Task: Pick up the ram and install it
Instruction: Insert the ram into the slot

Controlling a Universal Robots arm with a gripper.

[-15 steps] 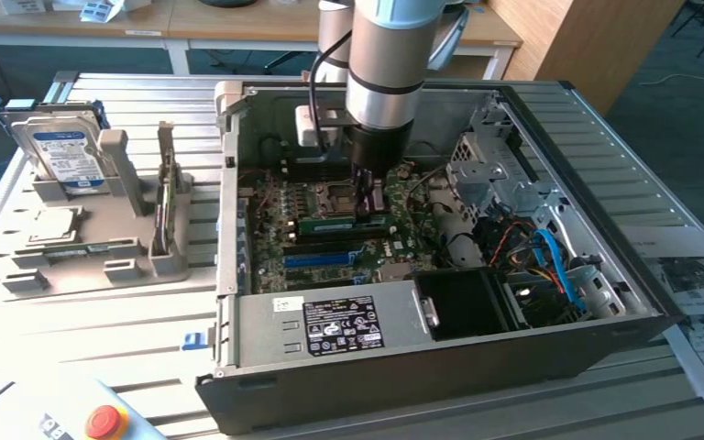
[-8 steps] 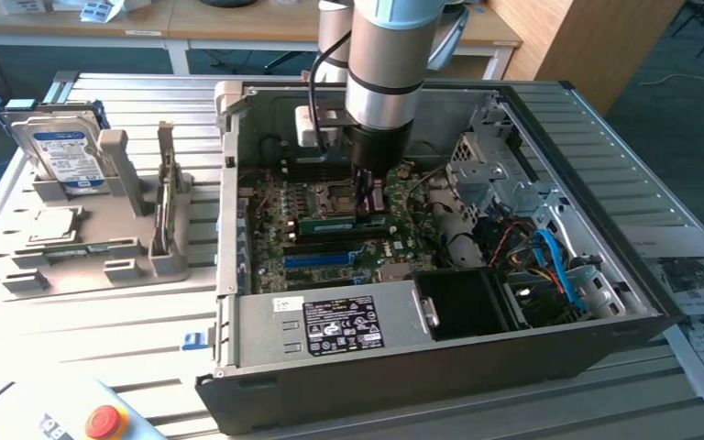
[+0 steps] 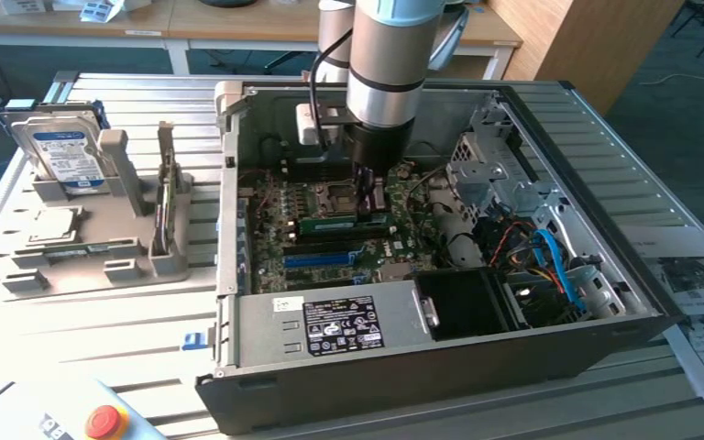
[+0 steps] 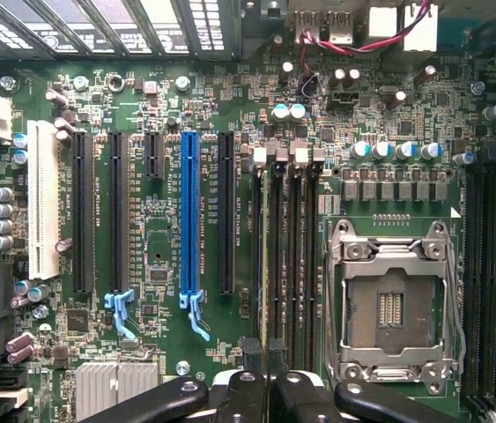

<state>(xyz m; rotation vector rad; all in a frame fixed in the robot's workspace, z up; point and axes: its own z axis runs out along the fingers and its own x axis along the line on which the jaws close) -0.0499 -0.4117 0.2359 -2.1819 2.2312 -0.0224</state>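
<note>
A: What could go wrong from here?

B: The hand (image 3: 374, 206) is seen closed almost completely inside the computer case (image 3: 450, 371), with its tips standing at one end of the ram (image 3: 327, 223). The ram is seen as a green strip lying along the memory slots (image 4: 287, 256). In the exterior view it runs toward nine o'clock from the tips. If pressure were applied at that end alone, the stick could be tilted, so that one end is seated and the other is left proud.

A: And to the side?

B: The processor socket (image 4: 393, 304), which appears empty, lies just beside the slots. Should the tips be allowed to slip off the thin edge, its contacts or the small capacitors (image 4: 384, 150) nearby could be struck.

A: What cannot be made out?

B: Whether the ram is pinched by the hand or merely touched from above cannot be told, because the contact is covered by the hand itself. Nor can it be determined how deep the stick sits or whether the latches (image 4: 261, 155) are shut. At nine o'clock of the case, on the tabletop (image 3: 95, 316), a hard drive (image 3: 65, 151) is carried by a grey holder (image 3: 114, 261). A thin upright piece (image 3: 166, 179) beside the drive is seen edge-on and cannot be identified.
</note>
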